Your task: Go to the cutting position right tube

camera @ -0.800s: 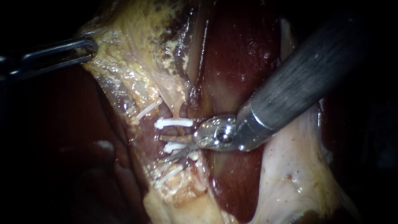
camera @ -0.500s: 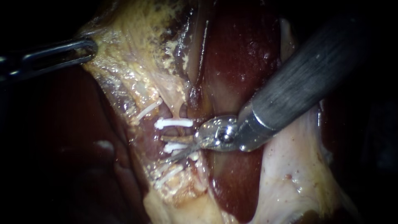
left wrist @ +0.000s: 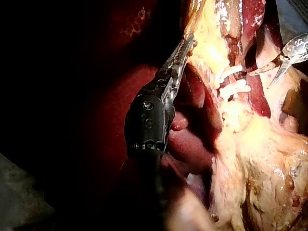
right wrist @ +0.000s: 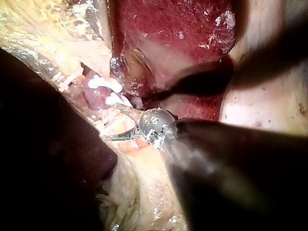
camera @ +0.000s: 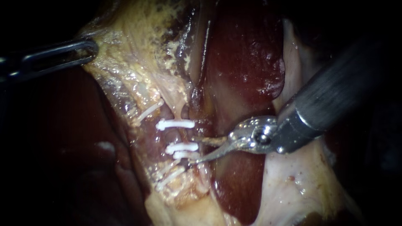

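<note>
Two white clips (camera: 175, 124) (camera: 181, 147) cross the pinkish right tube (camera: 173, 136), with a third clip just under the lower one. My right instrument (camera: 194, 150) comes in from the upper right. Its two thin blades stand open just right of the lower clips, and nothing is between them. The right wrist view shows the same open blades (right wrist: 113, 122) beside the clips (right wrist: 103, 83). My left instrument (camera: 86, 49) sits at the upper left, its jaws shut on the edge of the pale yellowish tissue (camera: 125, 62); in the left wrist view they (left wrist: 182, 50) pinch that edge.
Dark red liver (camera: 243, 62) lies behind the right instrument's shaft. Two slanted white clips (camera: 148, 111) (camera: 169, 178) sit on the tissue left of the right tube. Pale membrane (camera: 293, 184) spreads below the right shaft. The view's left side is dark.
My right instrument has drawn back to the right. Its open blades, which straddled the tube between the clips, now lie beside the lower clips. The left instrument has not moved.
</note>
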Controlling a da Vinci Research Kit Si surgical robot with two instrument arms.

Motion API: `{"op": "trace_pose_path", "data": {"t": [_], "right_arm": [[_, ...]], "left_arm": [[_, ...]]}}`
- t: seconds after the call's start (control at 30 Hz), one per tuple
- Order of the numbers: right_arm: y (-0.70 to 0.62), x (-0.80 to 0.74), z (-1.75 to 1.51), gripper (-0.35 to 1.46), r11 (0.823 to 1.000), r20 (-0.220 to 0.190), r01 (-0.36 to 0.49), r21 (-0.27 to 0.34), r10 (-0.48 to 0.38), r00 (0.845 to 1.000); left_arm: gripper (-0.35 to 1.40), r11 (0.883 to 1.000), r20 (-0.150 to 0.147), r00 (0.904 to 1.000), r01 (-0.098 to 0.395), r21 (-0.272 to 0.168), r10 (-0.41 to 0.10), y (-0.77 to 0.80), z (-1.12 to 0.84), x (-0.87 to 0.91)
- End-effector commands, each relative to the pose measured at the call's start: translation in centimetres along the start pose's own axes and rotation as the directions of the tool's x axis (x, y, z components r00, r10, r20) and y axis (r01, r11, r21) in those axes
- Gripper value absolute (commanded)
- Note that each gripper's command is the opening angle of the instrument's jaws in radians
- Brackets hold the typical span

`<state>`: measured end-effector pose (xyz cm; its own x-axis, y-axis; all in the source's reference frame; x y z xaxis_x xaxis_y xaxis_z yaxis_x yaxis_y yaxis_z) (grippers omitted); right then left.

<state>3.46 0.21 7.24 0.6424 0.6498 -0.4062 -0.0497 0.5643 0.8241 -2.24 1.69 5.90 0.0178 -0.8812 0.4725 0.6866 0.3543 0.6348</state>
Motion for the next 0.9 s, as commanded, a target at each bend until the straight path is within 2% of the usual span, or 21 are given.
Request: {"op": "trace_pose_path", "data": {"t": [0.03,0.43,0.6,0.9], "right_arm": [[0.03,-0.02,0.03,0.89,1.000,0.002,-0.006,-0.003,0.006,1.000],[0.28,-0.06,0.17,0.89,0.999,0.035,-0.027,-0.037,0.028,0.999],[0.37,-0.09,0.28,0.89,0.998,0.031,-0.042,-0.047,0.044,0.999],[0.51,-0.05,0.49,0.95,0.999,0.037,-0.043,-0.026,0.044,0.998]], "left_arm": [[-0.35,1.000,0.000,1.0000,0.000,0.002,0.000,0.00,0.00,0.00],[-0.35,1.000,-0.001,1.0000,0.001,0.006,-0.001,-0.08,-0.02,0.00],[-0.35,1.000,-0.002,1.0000,0.001,0.009,-0.001,-0.09,-0.02,0.00],[-0.35,1.000,-0.002,1.0000,0.001,0.008,-0.001,-0.10,-0.02,0.00]]}}
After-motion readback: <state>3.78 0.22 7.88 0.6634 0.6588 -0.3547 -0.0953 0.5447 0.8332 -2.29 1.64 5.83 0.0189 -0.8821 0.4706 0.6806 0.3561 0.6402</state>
